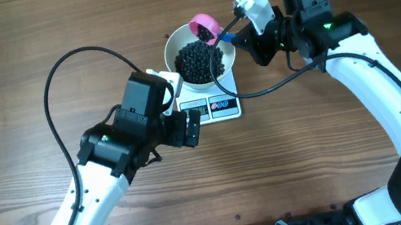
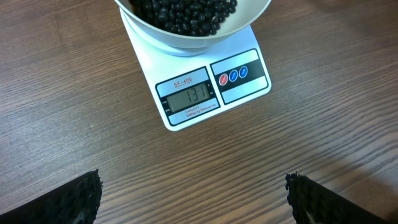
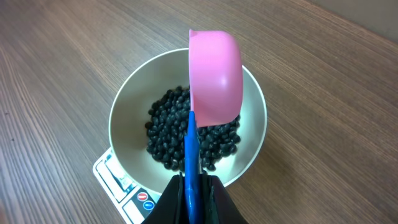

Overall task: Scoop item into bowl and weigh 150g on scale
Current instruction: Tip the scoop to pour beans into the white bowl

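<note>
The right gripper [image 3: 191, 186] squeezes the handle of the pink scoop [image 3: 214, 78], tipped over the bowl [image 3: 121, 118] of beans [image 3: 165, 134] on the scale [image 2: 245, 74]. The left gripper [image 1: 191, 126] is spread wide and holds nothing. The scale shows 131, so the robot should add just a few beans at a time and stop at 150.

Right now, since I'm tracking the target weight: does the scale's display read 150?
No, in the left wrist view the scale shows 131 on its display, with the white bowl of black beans on it.
</note>
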`<state>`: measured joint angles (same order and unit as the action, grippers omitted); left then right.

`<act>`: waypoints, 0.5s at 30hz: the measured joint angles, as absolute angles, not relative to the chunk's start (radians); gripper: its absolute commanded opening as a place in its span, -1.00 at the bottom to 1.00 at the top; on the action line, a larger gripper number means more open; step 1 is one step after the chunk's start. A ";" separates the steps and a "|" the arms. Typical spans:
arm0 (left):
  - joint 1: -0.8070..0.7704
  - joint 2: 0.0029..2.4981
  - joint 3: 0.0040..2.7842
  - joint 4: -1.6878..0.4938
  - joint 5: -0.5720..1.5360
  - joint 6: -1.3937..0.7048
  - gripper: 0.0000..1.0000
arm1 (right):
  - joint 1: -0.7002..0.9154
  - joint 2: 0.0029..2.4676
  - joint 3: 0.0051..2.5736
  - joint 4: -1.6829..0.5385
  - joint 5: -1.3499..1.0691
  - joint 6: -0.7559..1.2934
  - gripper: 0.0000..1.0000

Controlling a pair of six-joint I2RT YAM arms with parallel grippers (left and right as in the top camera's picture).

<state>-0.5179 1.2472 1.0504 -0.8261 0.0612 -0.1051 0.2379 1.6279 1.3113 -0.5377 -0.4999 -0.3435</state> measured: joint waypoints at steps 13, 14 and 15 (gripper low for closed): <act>-0.518 1.247 1.050 -0.826 0.061 -0.105 1.00 | 0.270 1.628 1.311 -0.538 -0.426 -0.434 -0.91; -0.518 1.247 1.050 -0.826 0.061 -0.105 1.00 | 0.276 1.628 1.311 -0.538 -0.421 -0.437 -0.91; -0.518 1.247 1.050 -0.826 0.062 -0.105 1.00 | 0.281 1.628 1.311 -0.538 -0.416 -0.441 -0.91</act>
